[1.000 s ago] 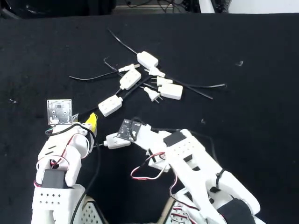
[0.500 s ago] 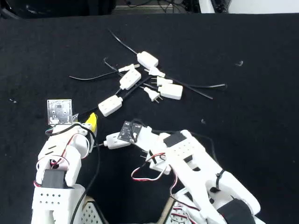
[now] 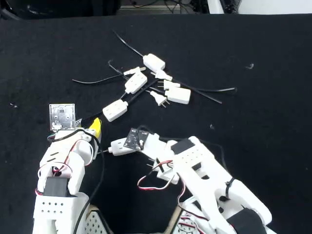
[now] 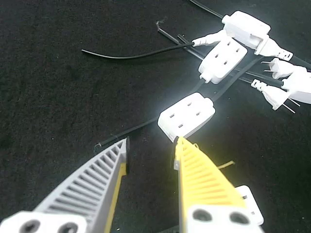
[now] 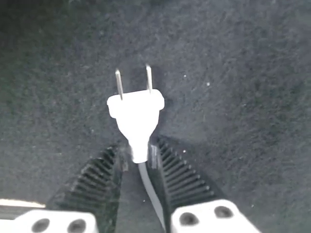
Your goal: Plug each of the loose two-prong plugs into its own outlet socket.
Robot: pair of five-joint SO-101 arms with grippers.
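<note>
The right hand (image 5: pixel 137 153) was clenched on a white two-prong plug (image 5: pixel 136 114), its dark ribbed fingers (image 5: pixel 97 179) pinching the narrow neck where the cord leaves the body. The plug stuck straight out ahead of the fingertips with its prongs pointing away from the hand, over the black worktop (image 5: pixel 243 73). Whether it touched the surface could not be told.

The left hand (image 4: pixel 151 143) was released. Its grey finger (image 4: pixel 97 179) and yellow finger (image 4: pixel 204 179) were spread apart with bare worktop between them. Just ahead of the yellow fingertip, well below it, lay a white outlet socket (image 4: pixel 187 115) with its slots facing up. Farther ahead, toward the yellow finger's side, lay a second socket (image 4: pixel 222 59), and beyond that a third white block (image 4: pixel 245 26), each on a black cord. A loose plug (image 4: pixel 272 94) lay flat farther out on that same side, well apart from the hand, with another plug (image 4: pixel 284 68) just beyond it. A thin black cord (image 4: pixel 136 53) curved across the worktop ahead of the grey finger. A white piece (image 4: pixel 249 196) sat close beside the base of the yellow finger. What it was could not be told.
</note>
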